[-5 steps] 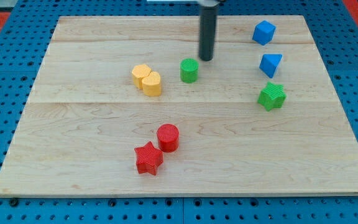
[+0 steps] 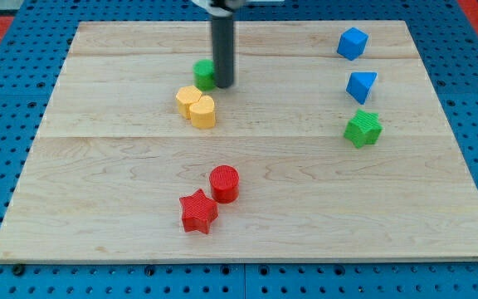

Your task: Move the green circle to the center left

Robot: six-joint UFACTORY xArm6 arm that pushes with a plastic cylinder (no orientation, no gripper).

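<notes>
The green circle [image 2: 203,74] sits on the wooden board [image 2: 98,191] in the upper middle, just above the two yellow blocks. My tip [image 2: 223,85] stands against the green circle's right side, touching it. The rod partly hides the circle's right edge.
Two yellow blocks [image 2: 196,107] lie together just below the green circle. A red circle [image 2: 224,183] and a red star [image 2: 198,211] sit at the lower middle. On the view's right are a blue cube [image 2: 352,43], a blue triangular block [image 2: 361,85] and a green star [image 2: 363,128].
My tip has moved left and slightly down, pushing the green circle to the left and a little up, past the top of the yellow blocks. The other blocks have not moved.
</notes>
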